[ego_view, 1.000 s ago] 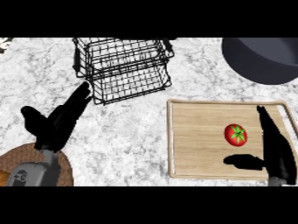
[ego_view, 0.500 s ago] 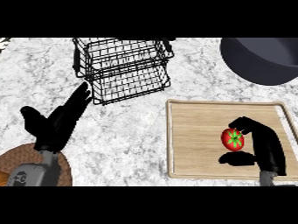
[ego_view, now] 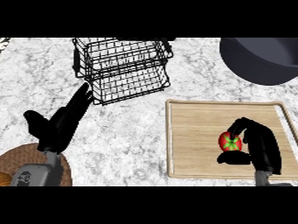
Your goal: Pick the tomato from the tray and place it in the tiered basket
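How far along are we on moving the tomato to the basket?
Done: the right hand is at the tomato, fingers and thumb curled round it. In hand: the grasp; the tomato looks to sit on the tray, not yet lifted. Left: lift and carry it to the tiered basket. The left hand rests open.

Right hand (ego_view: 265,146) curled, left hand (ego_view: 61,124) flat
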`<state>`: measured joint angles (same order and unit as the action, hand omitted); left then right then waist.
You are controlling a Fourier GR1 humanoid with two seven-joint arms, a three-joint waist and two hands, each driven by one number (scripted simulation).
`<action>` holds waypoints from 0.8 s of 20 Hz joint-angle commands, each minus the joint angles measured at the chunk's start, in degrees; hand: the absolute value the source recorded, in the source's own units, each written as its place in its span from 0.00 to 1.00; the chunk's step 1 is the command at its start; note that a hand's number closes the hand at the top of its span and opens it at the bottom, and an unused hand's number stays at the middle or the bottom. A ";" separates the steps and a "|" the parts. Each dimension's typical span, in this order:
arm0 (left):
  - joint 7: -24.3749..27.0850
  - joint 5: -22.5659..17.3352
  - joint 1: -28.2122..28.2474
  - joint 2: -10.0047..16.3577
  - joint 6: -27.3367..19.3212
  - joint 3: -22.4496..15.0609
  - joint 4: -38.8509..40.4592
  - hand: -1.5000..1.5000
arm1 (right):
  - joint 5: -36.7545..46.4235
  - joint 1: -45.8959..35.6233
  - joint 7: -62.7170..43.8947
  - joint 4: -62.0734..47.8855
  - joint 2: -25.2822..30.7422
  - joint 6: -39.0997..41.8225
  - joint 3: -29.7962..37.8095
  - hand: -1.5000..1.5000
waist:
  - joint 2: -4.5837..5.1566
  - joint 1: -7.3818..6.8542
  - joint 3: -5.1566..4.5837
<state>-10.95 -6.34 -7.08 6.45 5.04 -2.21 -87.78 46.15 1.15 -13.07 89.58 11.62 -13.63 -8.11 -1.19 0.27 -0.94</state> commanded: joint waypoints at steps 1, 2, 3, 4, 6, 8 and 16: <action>-1.52 -0.24 -1.86 0.25 0.16 0.61 2.72 0.50 | 8.72 -4.36 -9.90 -1.47 -0.57 7.93 -7.07 1.00 | 1.38 -0.88 0.75; -2.32 0.20 -1.46 -1.71 -0.51 -1.62 0.91 0.50 | 10.31 -5.70 -10.99 -4.18 0.30 11.07 -8.29 1.00 | 1.49 -1.69 0.75; -2.50 1.55 -0.69 -1.33 -1.24 -1.89 1.13 0.50 | 12.43 -5.77 -12.49 -5.11 -0.53 13.13 -11.05 1.00 | 1.58 -2.24 0.73; -4.13 0.90 -1.12 -1.33 -1.49 -1.60 -0.56 0.50 | 13.23 -4.82 -14.75 -2.02 -2.12 14.04 -12.50 1.00 | 1.16 -1.16 0.82; 0.75 0.95 -0.05 -0.82 -0.24 -0.15 4.36 0.50 | 12.83 -6.30 -18.16 3.46 -3.36 18.60 -13.33 1.00 | 1.22 -0.22 0.81; -2.59 0.29 -2.10 -1.17 -0.82 -0.29 1.96 0.50 | 12.61 -5.98 -21.29 7.53 -7.53 19.04 -14.94 1.00 | 1.09 0.00 0.87; -3.36 0.76 -0.79 -1.34 -1.58 -0.11 0.37 0.50 | 7.91 -8.38 -33.36 37.32 -9.30 29.81 -13.01 1.00 | 0.94 0.40 0.89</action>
<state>-12.75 -5.86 -6.69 5.75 4.09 -2.13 -88.94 54.35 -5.28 -41.37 116.30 3.33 11.80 -20.78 -0.68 0.52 -0.02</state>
